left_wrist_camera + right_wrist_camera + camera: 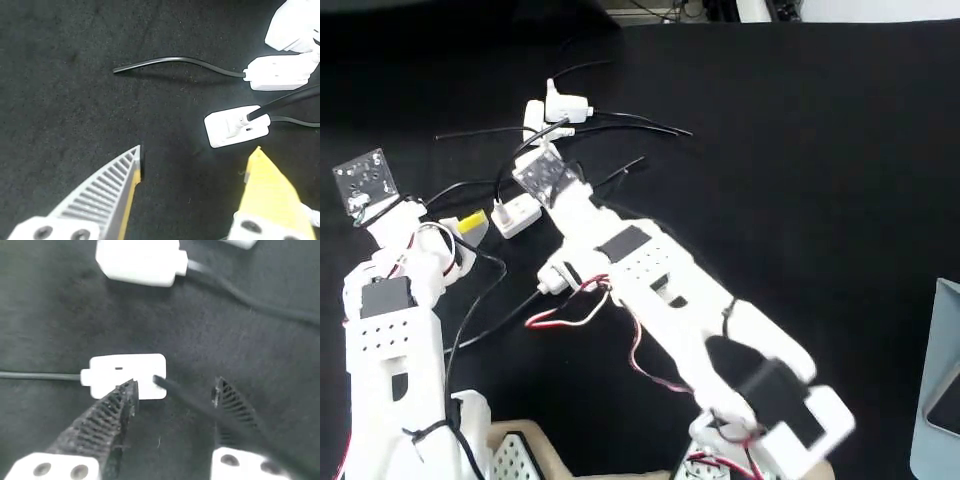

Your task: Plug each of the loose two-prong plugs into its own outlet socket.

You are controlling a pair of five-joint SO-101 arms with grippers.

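Both right fingers [107, 410] and left fingers [265, 185] spread wide, empty. White socket [124, 372] flat on table [45, 320], just beyond right tips, long axis crosswise to them; left pair slightly farther.

Cables [175, 59] crowd sockets [235, 127]; mat [820, 150] rightward open.

The boxy white plastic left arm [382, 345] is carrying a black servo block and rows of small holes, with a thin black cable hanging beside it. The white plastic right arm [665, 290] is wearing black servo panels and looping red, white and black wires. The left gripper [198, 150] is showing one yellow finger [265, 190] and one ribbed grey-white finger [107, 187] edged in yellow. The right gripper [175, 385] is showing two black ribbed fingers [100, 425] on white bases studded with screws.
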